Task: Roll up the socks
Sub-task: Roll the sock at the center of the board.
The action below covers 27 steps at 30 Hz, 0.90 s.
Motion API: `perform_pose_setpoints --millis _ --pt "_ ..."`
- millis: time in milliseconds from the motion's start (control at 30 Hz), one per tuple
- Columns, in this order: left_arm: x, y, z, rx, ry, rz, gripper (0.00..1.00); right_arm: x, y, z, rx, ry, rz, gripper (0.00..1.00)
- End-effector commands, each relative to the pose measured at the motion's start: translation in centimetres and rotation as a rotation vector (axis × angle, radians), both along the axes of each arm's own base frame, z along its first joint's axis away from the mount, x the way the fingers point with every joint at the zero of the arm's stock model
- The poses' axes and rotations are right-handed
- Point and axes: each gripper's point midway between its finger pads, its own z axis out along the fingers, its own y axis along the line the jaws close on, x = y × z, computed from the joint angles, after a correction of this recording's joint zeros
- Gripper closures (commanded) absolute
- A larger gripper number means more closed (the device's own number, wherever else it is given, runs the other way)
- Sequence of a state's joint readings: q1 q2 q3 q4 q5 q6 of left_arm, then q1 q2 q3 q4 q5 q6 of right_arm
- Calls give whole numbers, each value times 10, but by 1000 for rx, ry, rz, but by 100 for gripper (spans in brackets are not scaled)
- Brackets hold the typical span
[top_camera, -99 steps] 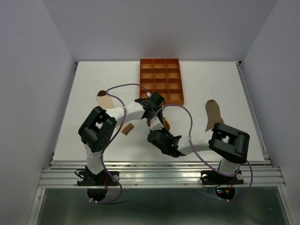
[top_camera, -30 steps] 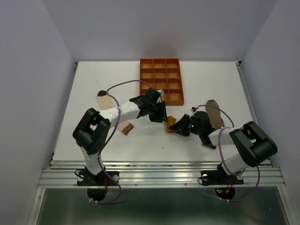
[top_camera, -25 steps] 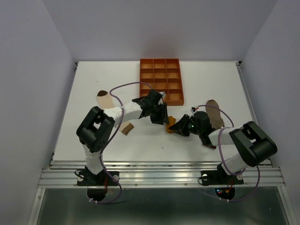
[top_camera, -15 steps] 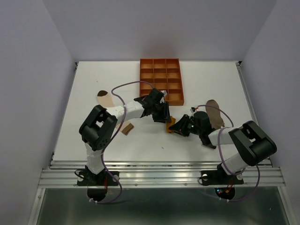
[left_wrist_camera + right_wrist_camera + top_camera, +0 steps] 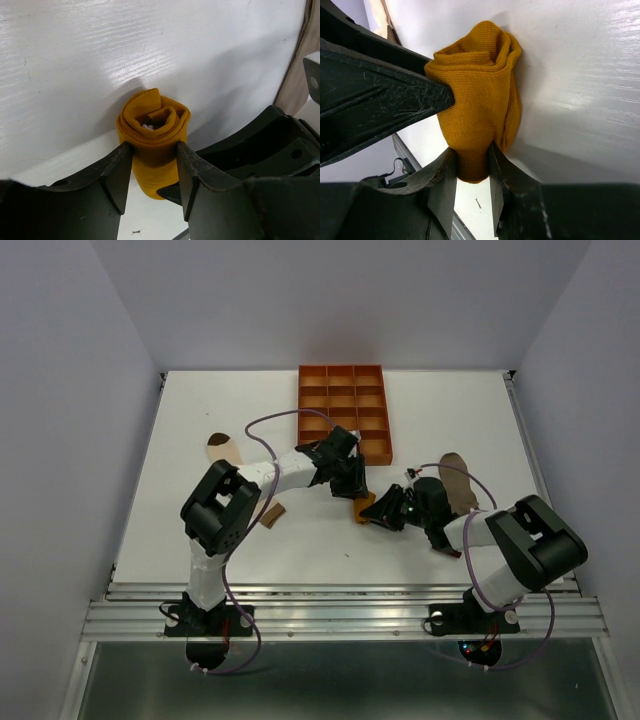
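Cream sock (image 5: 222,449) partly hidden under left arm (image 5: 285,472). Left gripper (image 5: 152,152) part open at rolled mustard sock (image 5: 154,122), right gripper pinches it.

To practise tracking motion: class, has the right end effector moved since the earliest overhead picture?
Yes. The right end effector moved right and farther up the view, closer to the tray, and now grips the yellow sock.

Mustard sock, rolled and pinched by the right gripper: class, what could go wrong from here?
1. The right gripper clamps the mustard sock and the left is about to; pulling apart could unwind the roll.
2. They crowd together around it, so they might collide.
3. The outer layer looks loose and may spring open on release.
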State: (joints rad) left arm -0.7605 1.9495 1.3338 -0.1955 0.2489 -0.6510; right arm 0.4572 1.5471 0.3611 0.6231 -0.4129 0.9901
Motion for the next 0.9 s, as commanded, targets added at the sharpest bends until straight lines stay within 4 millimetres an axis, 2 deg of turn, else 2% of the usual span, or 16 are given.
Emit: perform_pose_setpoints --millis 0,67,167,300,433,500,667,733,867 --pt "1 -2 2 63 -49 -19 50 -26 -13 -38 -98 128 29 99" --pt "1 -6 0 64 -49 -27 51 -26 -12 -39 -99 128 38 99" --pt "4 -3 -8 127 -62 2 53 -27 -13 -40 -112 121 57 99" --pt "2 14 -29 264 -40 43 59 -21 -20 -38 -183 93 47 97" --pt "2 25 -38 361 -60 85 65 -12 -29 -29 -270 45 48 77" --pt "0 28 -40 403 -70 92 69 -5 -29 -19 -282 8 50 74" --pt "-4 37 -45 470 -60 108 75 2 -29 -5 -315 -62 88 54" --pt "-5 43 -44 506 -68 124 76 8 -26 6 -333 -113 93 47" --pt "-8 44 -41 545 -76 124 76 9 -16 29 -353 -235 144 40"
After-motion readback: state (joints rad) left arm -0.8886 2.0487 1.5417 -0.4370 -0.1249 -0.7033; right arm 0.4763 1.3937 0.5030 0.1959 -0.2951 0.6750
